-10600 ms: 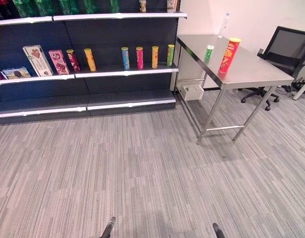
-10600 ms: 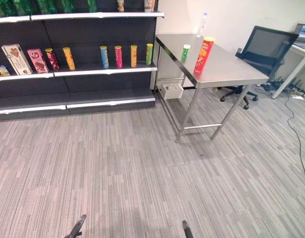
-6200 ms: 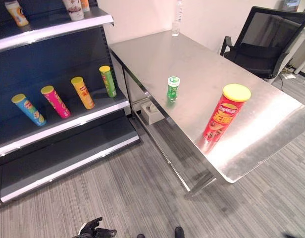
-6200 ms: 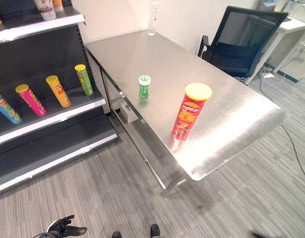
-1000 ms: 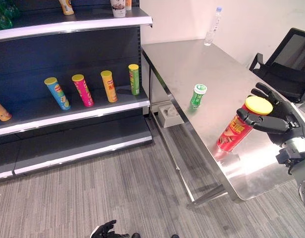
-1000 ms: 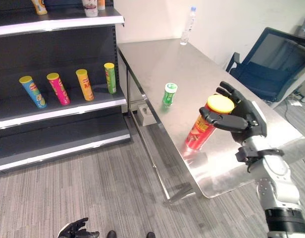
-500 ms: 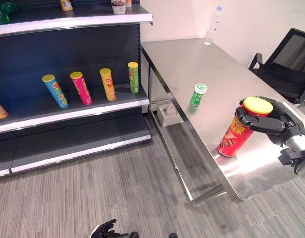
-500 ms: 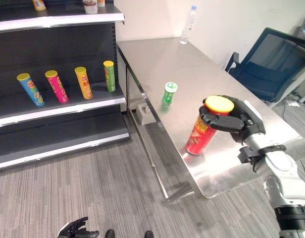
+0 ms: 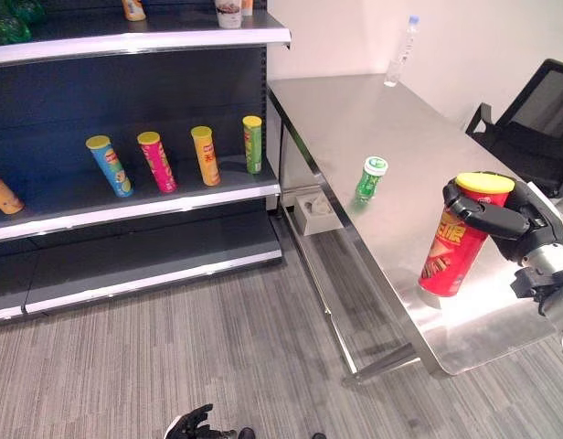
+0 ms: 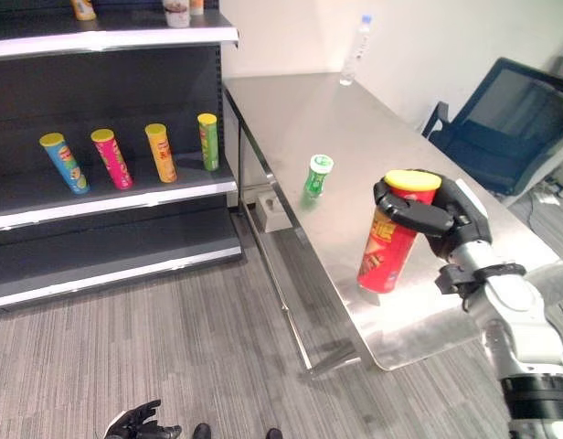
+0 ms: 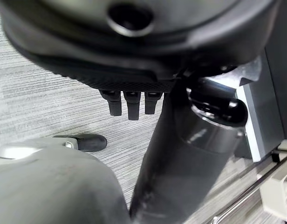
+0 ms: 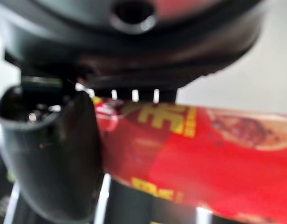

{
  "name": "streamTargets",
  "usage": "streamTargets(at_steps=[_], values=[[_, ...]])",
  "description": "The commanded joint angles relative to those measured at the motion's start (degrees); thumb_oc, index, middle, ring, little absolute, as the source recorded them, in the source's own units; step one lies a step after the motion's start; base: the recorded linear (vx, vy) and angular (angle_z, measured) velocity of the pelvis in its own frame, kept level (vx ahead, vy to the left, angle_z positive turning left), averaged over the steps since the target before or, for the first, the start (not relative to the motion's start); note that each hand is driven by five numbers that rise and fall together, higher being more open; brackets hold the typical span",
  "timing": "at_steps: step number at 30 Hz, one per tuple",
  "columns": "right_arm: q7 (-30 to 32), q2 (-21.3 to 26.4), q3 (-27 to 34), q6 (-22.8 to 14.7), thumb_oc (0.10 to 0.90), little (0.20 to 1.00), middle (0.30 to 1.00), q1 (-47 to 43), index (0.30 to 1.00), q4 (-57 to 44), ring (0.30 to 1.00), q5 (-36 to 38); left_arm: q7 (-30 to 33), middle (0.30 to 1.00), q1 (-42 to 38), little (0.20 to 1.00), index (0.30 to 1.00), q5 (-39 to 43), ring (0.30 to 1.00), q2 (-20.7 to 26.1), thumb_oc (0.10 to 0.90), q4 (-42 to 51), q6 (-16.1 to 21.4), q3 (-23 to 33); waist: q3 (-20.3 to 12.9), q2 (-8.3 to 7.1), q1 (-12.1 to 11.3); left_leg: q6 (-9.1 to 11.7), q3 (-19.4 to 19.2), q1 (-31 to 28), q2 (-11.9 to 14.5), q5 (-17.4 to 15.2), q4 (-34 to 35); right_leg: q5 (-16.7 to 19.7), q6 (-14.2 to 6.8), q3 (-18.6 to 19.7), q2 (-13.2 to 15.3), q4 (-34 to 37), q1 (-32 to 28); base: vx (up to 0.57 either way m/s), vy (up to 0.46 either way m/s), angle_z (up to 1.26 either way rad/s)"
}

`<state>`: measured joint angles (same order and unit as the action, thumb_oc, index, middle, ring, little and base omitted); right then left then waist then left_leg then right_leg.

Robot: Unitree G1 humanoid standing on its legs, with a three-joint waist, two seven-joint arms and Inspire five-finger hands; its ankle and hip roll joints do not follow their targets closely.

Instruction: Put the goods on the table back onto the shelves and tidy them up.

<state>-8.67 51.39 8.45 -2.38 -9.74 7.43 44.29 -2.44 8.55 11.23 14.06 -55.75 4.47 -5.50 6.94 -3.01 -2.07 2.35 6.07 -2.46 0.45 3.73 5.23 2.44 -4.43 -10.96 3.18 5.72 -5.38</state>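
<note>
A tall red crisp tube (image 10: 387, 240) with a yellow lid stands upright near the front edge of a steel table (image 10: 300, 108); whether its base touches the surface or sits just above it cannot be told. The robot's right hand (image 10: 439, 217) grips the tube near the top, fingers and thumb curled round it just under the lid. The right wrist view confirms this: the thumb (image 12: 50, 154) presses against the red tube (image 12: 204, 149), which runs across the palm.

Further back on the table, well apart from the tube, stands a small green bottle (image 10: 316, 176) with a white cap. A clear water bottle (image 10: 354, 38) stands at the table's far end by the wall.

To the left of the table is a dark shelving unit (image 9: 135, 208). Its middle shelf holds a row of tubes: blue (image 9: 109, 165), pink (image 9: 155, 161), orange (image 9: 206, 155) and green (image 9: 252, 144).

The task appears to be at an early stage. Nothing from the table has reached the shelves; the red tube is grasped, and the green bottle is untouched.

The left hand (image 9: 195, 425) hangs low near the floor, fingers loosely curled and holding nothing.

A black office chair (image 9: 537, 119) sits beyond the table.
</note>
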Motion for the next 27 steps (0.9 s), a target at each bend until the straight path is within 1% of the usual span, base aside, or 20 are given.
streamTargets(at_steps=[1,2,4,6,7,8,10,12,13,14,15,16,17,18,19,22,24,25,26,27], values=[[7.04,2.45,8.95,-11.89,0.4,0.3,0.3,-10.19,0.3,-7.9,0.3,-5.36,1.57,0.9,-3.15,0.9,0.9,2.11,0.9,3.91,0.8,2.51,1.13,-0.78,-1.15,-2.61,-3.11,4.8,0.92,2.91,3.79,-3.94,-3.38,-4.52,-3.76,0.4,2.45,-1.12,-1.16,-0.23,-0.044,1.21],[9.72,1.9,11.27,-13.16,0.4,0.3,0.3,-9.58,0.3,-9.72,0.3,-9.08,1.7,0.9,-2.89,0.9,0.9,2.82,0.9,3.52,0.8,3.22,1.0,-0.39,0.03,-2.64,-3.61,5.62,1.4,5.47,3.94,-4.28,-6.69,-4.64,-3.58,-1.81,2.93,-1.42,-1.54,-0.17,0.113,1.38],[12.27,0.6,12.83,-13.59,0.4,0.3,0.3,-8.87,0.3,-13.73,0.3,-14.59,1.95,0.9,-2.77,0.9,0.9,2.38,0.9,3.49,0.8,3.67,1.09,0.3,0.87,-2.54,-3.35,7.06,1.13,7.2,7.55,-4.36,-9.47,-4.42,-4.32,-4.03,4.39,-1.94,-2.1,-0.1,0.278,1.43],[14.19,-1.22,12.58,-14.37,0.4,0.3,0.3,-8.81,0.3,-16.57,0.3,-18.28,3.19,0.9,-2.29,0.9,0.9,2.15,0.9,3.98,0.8,4.62,1.7,0.7,0.47,-1.53,-2.93,7.99,2.52,6.42,12.16,-3.43,-8.55,-4.06,-5.81,-3.25,6.86,-2.03,-1.47,0.01,0.528,0.78],[14.99,-1.78,12.35,-14.28,0.4,0.3,0.3,-8.96,0.3,-17.48,0.3,-19.82,3.91,0.9,-2.44,0.9,0.9,2.1,0.9,4.26,0.8,4.84,1.83,0.79,-0.06,-0.93,-2.72,8.35,3.98,6.07,12.48,-3.19,-7.11,-3.78,-6.21,-2.61,7.3,-1.86,-1.25,0.07,0.773,-0.02],[15.68,-2.77,13.78,-13.8,0.4,0.3,0.3,-7.52,0.3,-18.69,0.3,-22.13,3.9,0.9,-3.18,0.9,0.9,1.09,0.9,4.44,0.8,4.43,1.84,0.7,-1.82,0.37,-1.82,8.22,4.8,4.6,11.52,-4.09,-3.55,-1.35,-7.71,-2.4,10.02,-0.89,-0.48,0.05,0.805,-0.17],[17.6,-3.21,11.06,-13.19,0.4,0.3,0.3,-9.11,0.3,-19.43,0.3,-27.9,4.25,0.9,-4.27,0.9,0.9,-0.67,0.9,5.86,0.8,4.36,1.98,0.61,-1.65,0.34,-1.43,6.02,2.77,3.92,7.6,-6.32,-3.46,7.38,-9.17,-1.63,15.62,-1.25,3.82,-0.07,0.727,-0.08],[17.74,-4.22,9.64,-12.9,0.4,0.3,0.3,-10.11,0.3,-20.52,0.3,-28.44,4.39,0.9,-4.15,0.9,0.9,-0.57,0.9,6.72,0.8,4.82,1.76,1.29,-1.16,0.34,-1.76,5.0,0.87,4.08,6.39,-6.26,-3.7,8.39,-8.82,-1.87,16.6,-2.63,5.99,-0.13,0.311,-0.69],[18.16,-4.89,8.84,-13.27,0.4,0.3,0.3,-10.31,0.3,-20.96,0.3,-28.63,4.5,0.9,-4.27,0.9,0.9,0.09,0.9,7.36,0.8,5.46,1.71,2.0,-0.57,0.71,-1.79,4.31,-0.37,4.38,5.57,-5.93,-3.71,6.13,-7.77,-1.54,15.59,-5.41,7.23,-0.14,0.471,-0.8],[18.55,-5.19,8.15,-12.83,0.4,0.3,0.3,-10.74,0.3,-20.65,0.3,-29.49,4.44,0.9,-3.46,0.9,0.9,1.31,0.9,7.84,0.8,6.3,1.48,3.44,0.02,0.92,-2.16,2.76,-1.1,4.66,3.21,-5.06,-3.27,0.01,-5.42,1.67,9.84,-11.11,7.93,-0.15,0.548,-0.49],[18.79,-5.46,8.29,-12.97,0.4,0.3,0.3,-10.92,0.3,-20.72,0.3,-29.83,4.35,0.9,-2.91,0.9,0.9,1.58,0.9,7.97,0.8,6.2,1.26,4.16,0.05,0.98,-2.66,2.41,-1.44,4.45,2.41,-4.84,-2.78,-2.91,-4.87,1.52,7.05,-12.3,7.31,-0.12,0.531,-0.22],[19.5,-6.46,7.69,-13.31,0.4,0.3,0.3,-11.31,0.3,-20.38,0.3,-30.76,4.22,0.9,-2.06,0.9,0.9,1.86,0.9,7.63,0.8,5.1,0.9,4.95,0.03,0.4,-3.78,1.99,-1.95,4.55,0.4,-4.06,-2.07,-7.56,-2.85,-0.34,1.84,-13.47,5.64,-0.06,0.229,-0.05],[19.53,-6.5,7.66,-13.32,0.4,0.3,0.3,-11.38,0.3,-20.37,0.3,-30.81,4.21,0.9,-2.09,0.9,0.9,1.86,0.9,7.65,0.8,5.09,0.91,4.99,-0.01,0.37,-3.64,1.98,-1.83,4.74,0.36,-3.77,-2.02,-7.4,-2.82,-0.46,1.87,-13.44,5.79,-0.12,0.243,0.04],[20.29,-7.41,7.48,-13.03,0.4,0.3,0.3,-11.02,0.3,-20.22,0.3,-32.74,4.28,0.9,-1.17,0.9,0.9,2.46,0.9,7.12,0.8,5.46,0.41,5.78,0.45,-1.48,-4.93,1.89,-1.98,5.8,-2.36,-3.25,-2.65,-9.14,-1.66,0.0,-2.98,-11.58,4.02,-0.09,0.137,0.0],[20.69,-7.69,7.3,-12.78,0.4,0.3,0.3,-10.58,0.3,-20.03,0.3,-33.68,4.48,0.9,-0.45,0.9,0.9,3.08,0.9,6.14,0.8,5.39,0.31,6.36,0.79,-2.17,-5.4,1.6,-1.83,5.72,-3.29,-3.34,-2.54,-9.18,-0.59,0.79,-4.42,-10.3,4.72,-0.08,0.132,0.11],[20.34,-8.37,7.4,-11.59,0.4,0.3,0.3,-10.03,0.3,-20.72,0.3,-34.14,4.06,0.9,0.16,0.9,0.9,3.51,0.9,5.07,0.8,5.66,0.09,6.37,0.82,-2.77,-5.62,1.37,-0.62,5.96,-4.76,-4.6,-4.16,-8.72,0.03,2.7,-4.79,-7.26,2.94,0.01,0.083,0.39],[20.57,-8.8,7.34,-11.99,0.4,0.3,0.3,-9.45,0.3,-20.58,0.3,-33.55,4.04,0.9,0.41,0.9,0.9,4.23,0.9,4.08,0.8,6.04,0.28,6.29,2.2,-2.93,-6.24,1.82,-0.64,7.69,-6.21,-6.32,-9.61,-7.22,0.02,1.44,-3.88,-5.33,1.6,0.01,0.118,0.22],[20.42,-8.62,8.23,-11.52,0.4,0.3,0.3,-7.88,0.3,-20.21,0.3,-33.61,3.73,0.9,0.52,0.9,0.9,3.83,0.9,3.04,0.8,6.55,0.14,5.72,2.96,-2.5,-5.5,2.8,-3.71,9.05,-4.74,-6.76,-11.72,-6.63,-0.69,-0.95,-3.07,-2.91,0.33,-0.02,0.113,0.66],[20.41,-8.59,8.29,-11.48,0.4,0.3,0.3,-7.77,0.3,-20.29,0.3,-33.61,3.75,0.9,0.56,0.9,0.9,3.8,0.9,3.0,0.8,6.6,0.12,5.67,2.98,-2.41,-5.41,2.85,-3.59,9.15,-4.73,-6.99,-12.07,-6.51,-0.69,-1.1,-3.14,-2.64,0.11,-0.01,0.199,1.14],[19.6,-8.19,7.88,-10.51,0.4,0.3,0.3,-7.08,0.3,-20.46,0.3,-34.07,3.23,0.9,1.05,0.9,0.9,3.43,0.9,2.66,0.8,7.19,-0.36,5.57,3.04,-1.87,-5.12,2.74,-6.26,10.08,-2.07,-6.64,-11.9,-5.98,-1.36,-2.7,-2.27,-1.26,-0.64,0.01,0.101,1.15]])
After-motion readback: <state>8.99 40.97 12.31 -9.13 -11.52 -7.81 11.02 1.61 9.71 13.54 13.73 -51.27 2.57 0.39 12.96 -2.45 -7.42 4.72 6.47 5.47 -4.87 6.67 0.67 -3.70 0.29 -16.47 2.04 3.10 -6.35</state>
